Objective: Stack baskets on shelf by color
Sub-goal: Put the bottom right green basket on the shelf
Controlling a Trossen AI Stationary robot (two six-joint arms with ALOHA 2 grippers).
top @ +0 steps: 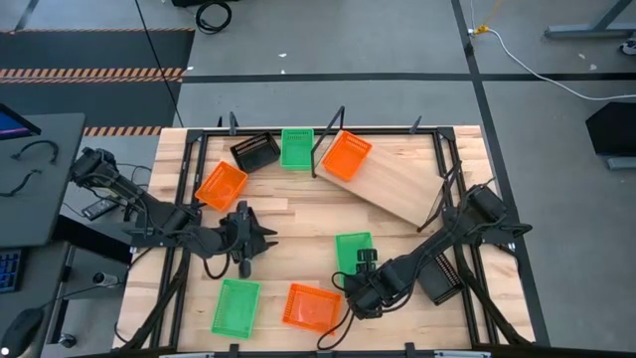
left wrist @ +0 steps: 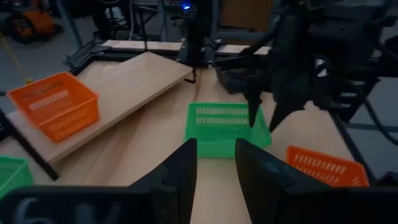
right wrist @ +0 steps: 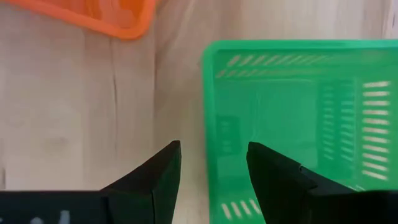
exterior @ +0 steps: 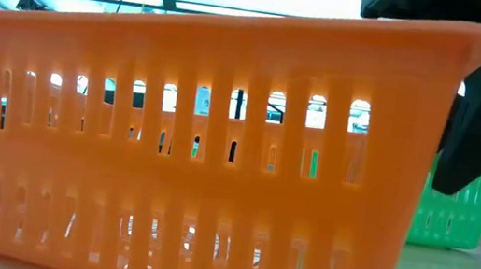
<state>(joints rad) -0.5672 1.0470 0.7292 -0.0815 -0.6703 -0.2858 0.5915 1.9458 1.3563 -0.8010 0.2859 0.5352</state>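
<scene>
Across the plank table the pale shelf (top: 397, 179) lies diagonally, an orange basket (top: 347, 155) on its far end. Right gripper (right wrist: 211, 163), jaws parted and empty, straddles a green basket (top: 353, 251) rim; left gripper (left wrist: 216, 160) hangs part-open, empty. Low view is mostly blocked.

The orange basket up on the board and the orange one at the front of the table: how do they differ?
The far orange basket sits on the pale board, away from both arms. The near orange basket lies on the tabletop, beside the right gripper. Both look alike in shape and colour, open side up.
</scene>
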